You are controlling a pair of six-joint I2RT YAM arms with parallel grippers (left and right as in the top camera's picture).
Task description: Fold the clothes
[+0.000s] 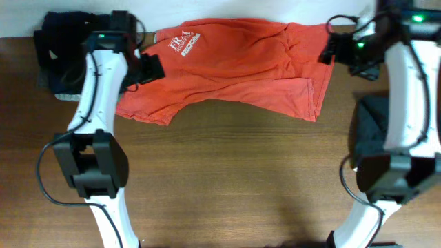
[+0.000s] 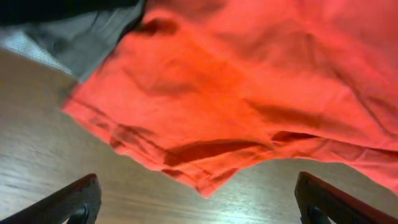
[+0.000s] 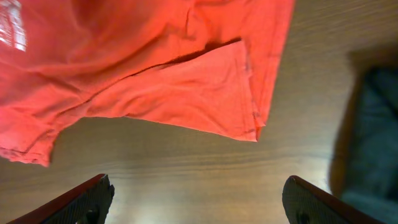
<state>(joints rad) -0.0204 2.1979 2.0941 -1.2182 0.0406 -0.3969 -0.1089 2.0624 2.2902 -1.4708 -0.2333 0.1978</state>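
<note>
**A:** Where was the red shirt (image 1: 234, 65) at that point?

**B:** At the far edge of the table (image 1: 227, 179), roughly midway between the two arms. It lay loose and rumpled, with its white print (image 1: 185, 45) facing up near the far left. One sleeve trailed out at the near left, and at the right end a flap of cloth lay doubled over itself.

**A:** Was either arm holding it?

**B:** No. The left gripper (image 2: 196, 190) hovered at the shirt's left end with its fingers spread wide and nothing between them. Its wrist view showed only the shirt's edge and bare wood in the gap. The right gripper (image 3: 198, 186) hung over the right end, fingers likewise wide apart and empty.

**A:** So how much folding was done?

**B:** By my reading, none that counted. The doubled flap read as an accidental crease, not a deliberate fold, and the outline was ragged all round. The shirt needed flattening first, then its sleeves and sides brought in.

**A:** Anything else waiting?

**B:** A dark pile (image 1: 58, 45) sat at the far left, up against the shirt's left end. Another dark garment (image 1: 368, 131) lay at the right, apart from the shirt. Both were too dark and too hidden by the arms for me to tell whether they were folded, so I'd count the job as barely begun
</note>
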